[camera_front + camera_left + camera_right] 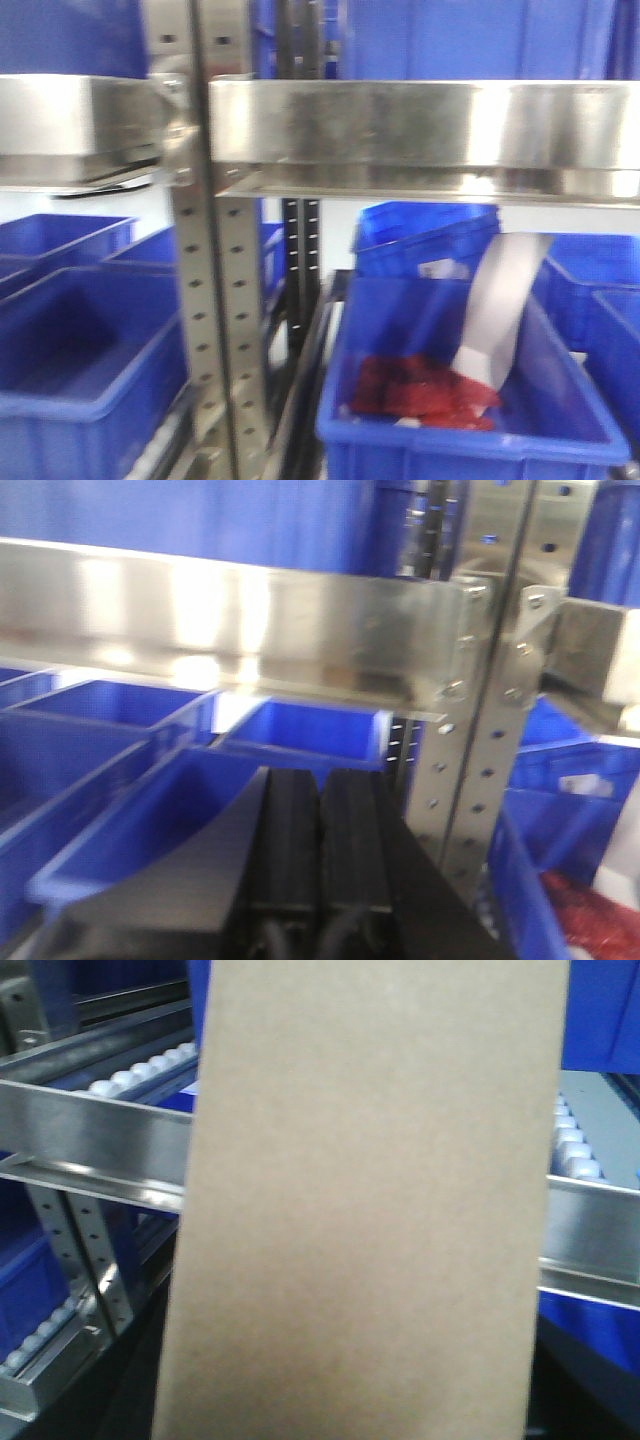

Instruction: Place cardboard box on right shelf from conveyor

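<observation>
Close against the right wrist camera, the cardboard box (370,1210) stands upright and fills most of the view. It is in front of the broad steel lip of the right shelf (90,1125), with white rollers (140,1072) behind that lip. The right pincer is hidden, so I cannot tell its grip. The left pincer (318,790) has its black fingers pressed together on nothing, near a blue bin (150,820). In the front view a perforated upright (215,300) stands beside a lower bin (470,440) holding red items (420,390)
</observation>
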Controlling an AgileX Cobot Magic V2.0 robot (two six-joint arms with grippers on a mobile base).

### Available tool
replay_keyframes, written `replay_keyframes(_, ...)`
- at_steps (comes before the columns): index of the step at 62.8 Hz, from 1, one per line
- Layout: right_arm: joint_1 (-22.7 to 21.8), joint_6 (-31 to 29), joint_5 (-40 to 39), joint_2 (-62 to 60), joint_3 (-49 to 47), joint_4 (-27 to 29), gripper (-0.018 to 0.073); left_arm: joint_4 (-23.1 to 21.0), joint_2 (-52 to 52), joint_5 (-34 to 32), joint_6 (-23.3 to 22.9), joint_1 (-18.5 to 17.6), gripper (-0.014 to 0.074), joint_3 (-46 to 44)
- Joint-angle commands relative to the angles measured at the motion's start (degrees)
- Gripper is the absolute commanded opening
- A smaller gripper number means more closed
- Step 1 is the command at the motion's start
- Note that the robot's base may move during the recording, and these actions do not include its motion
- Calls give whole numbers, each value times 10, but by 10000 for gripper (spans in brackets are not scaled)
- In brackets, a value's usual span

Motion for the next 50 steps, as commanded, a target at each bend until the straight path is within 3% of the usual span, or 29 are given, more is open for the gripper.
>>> replay_keyframes(1,-3,-4,-56,9,-15,-15,120,-4,-7,-52,-3,1,-119,-1)
replay_keyframes(50,-3,-4,-56,9,-15,-15,120,-4,-7,-52,-3,1,-119,-1)
